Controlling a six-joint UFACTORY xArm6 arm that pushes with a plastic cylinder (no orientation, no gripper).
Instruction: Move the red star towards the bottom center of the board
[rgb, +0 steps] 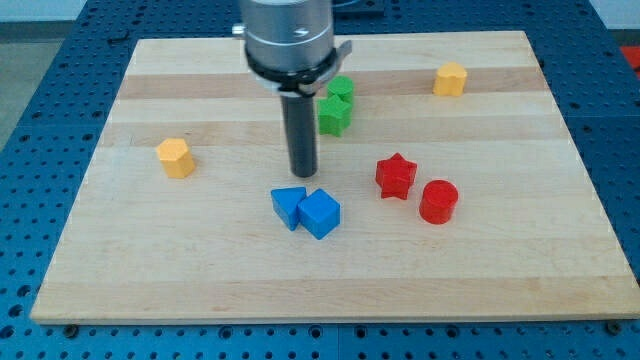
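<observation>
The red star (396, 176) lies right of the board's middle, with a red cylinder (438, 201) close at its lower right. My tip (303, 175) is left of the red star, about a hand's width away, and just behind two touching blue blocks, a blue triangular one (288, 206) and a blue cube (320, 214). The tip touches neither the star nor the blue blocks as far as I can tell.
Two green blocks (336, 106) sit together just right of the rod, near the view's top. A yellow block (450, 79) is at the top right, another yellow block (175, 157) at the left. The wooden board (150, 270) ends on a blue pegboard.
</observation>
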